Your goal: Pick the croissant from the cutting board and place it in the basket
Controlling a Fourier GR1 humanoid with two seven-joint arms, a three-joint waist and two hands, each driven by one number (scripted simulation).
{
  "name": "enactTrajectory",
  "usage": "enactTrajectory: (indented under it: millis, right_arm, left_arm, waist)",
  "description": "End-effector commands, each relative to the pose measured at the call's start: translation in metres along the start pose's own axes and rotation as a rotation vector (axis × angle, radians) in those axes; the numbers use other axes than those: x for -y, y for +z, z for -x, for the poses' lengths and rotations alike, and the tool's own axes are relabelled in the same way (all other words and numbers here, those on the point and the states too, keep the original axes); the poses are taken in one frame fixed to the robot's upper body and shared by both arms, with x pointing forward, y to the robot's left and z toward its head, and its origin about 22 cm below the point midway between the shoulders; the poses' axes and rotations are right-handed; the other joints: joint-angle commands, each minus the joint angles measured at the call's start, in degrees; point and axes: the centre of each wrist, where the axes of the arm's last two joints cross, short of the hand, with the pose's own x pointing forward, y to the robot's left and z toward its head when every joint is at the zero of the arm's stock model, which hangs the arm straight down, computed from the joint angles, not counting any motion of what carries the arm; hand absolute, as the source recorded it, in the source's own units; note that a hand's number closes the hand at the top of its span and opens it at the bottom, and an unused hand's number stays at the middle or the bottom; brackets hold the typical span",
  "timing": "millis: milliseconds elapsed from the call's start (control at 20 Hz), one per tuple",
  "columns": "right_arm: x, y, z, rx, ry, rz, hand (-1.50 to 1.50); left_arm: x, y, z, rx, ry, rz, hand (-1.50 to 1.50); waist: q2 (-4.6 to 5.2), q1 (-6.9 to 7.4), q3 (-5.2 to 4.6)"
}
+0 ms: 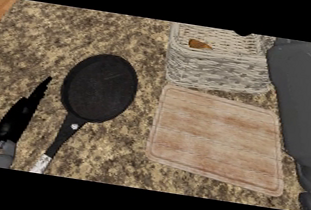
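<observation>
With the croissant (200, 44) already lying inside the basket (216, 70) at the desk's far edge and the cutting board (217, 139) bare, the right hand (242, 33), its fingers' state untellable, should lift straight clear of the rim.

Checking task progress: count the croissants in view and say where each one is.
1: a croissant lies inside the basket, partly hidden by its rim. The cutting board holds none. More could be hidden deeper in the basket.
</observation>
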Motion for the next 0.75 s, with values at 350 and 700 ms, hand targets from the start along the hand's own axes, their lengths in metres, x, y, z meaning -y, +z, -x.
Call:
enactTrajectory:
  millis: [350, 700]
  right_arm:
    - [-0.023, -0.01, -0.002, -0.037, -0.237, 0.199, -1.5]
    - [0.011, -0.015, 0.053, -0.255, -0.388, 0.294, -1.5]
  left_arm:
    - [-0.006, 0.0, 0.001, -0.017, 0.003, -0.004, 0.0]
    - [-0.015, 0.012, 0.017, -0.018, 0.001, -0.014, 0.0]
  waist:
    - [-0.03, -0.19, -0.02]
    - [-0.37, -0.9, -0.01]
